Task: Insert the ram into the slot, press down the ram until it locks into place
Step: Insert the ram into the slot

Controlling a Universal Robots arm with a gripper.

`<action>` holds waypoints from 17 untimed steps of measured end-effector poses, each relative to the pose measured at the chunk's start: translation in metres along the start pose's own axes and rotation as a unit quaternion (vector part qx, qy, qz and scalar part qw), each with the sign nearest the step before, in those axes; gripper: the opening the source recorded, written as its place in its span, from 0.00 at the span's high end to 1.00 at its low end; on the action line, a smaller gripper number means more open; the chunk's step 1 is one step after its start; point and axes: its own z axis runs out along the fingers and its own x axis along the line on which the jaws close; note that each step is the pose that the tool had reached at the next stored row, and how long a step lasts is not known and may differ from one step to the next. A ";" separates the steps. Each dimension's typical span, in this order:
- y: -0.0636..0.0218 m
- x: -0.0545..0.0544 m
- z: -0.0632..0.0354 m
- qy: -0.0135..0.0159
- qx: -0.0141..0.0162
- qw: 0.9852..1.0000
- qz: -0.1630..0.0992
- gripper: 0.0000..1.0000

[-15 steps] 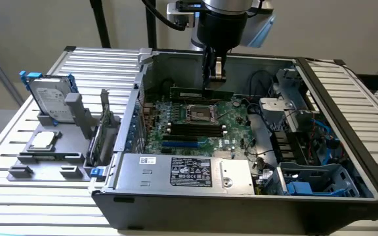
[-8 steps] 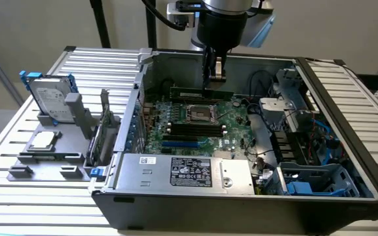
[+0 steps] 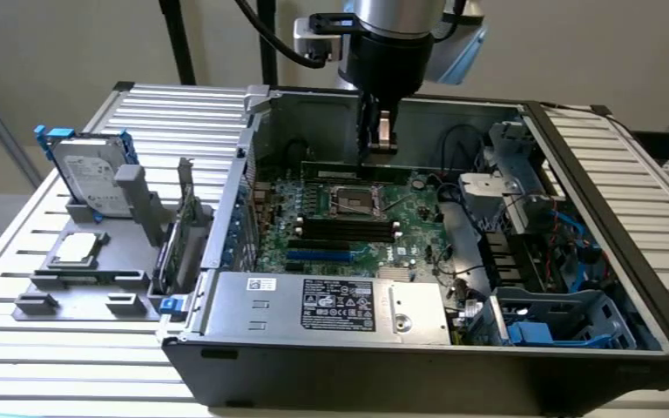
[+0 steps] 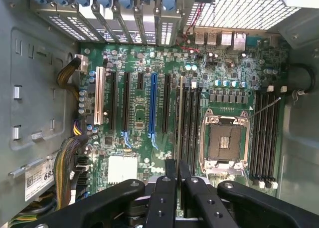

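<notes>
Gripper (image 3: 379, 153) clenched on the ram (image 3: 334, 165).
Stick hangs edge-down beneath the hand, above black memory slots (image 4: 192, 123) beside the CPU socket (image 4: 224, 140).

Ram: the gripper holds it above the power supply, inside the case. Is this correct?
No. The gripper holds the ram above the motherboard, not above the power supply. It is inside the case, as you say. The exterior view shows this.
</notes>
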 end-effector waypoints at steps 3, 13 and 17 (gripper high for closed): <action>0.0002 0.000 0.0054 0.000 0.001 1.000 0.000 0.87; 0.0002 -0.002 0.0237 0.000 0.003 1.000 0.000 0.87; -0.0001 -0.004 0.0309 0.000 0.004 1.000 0.000 0.87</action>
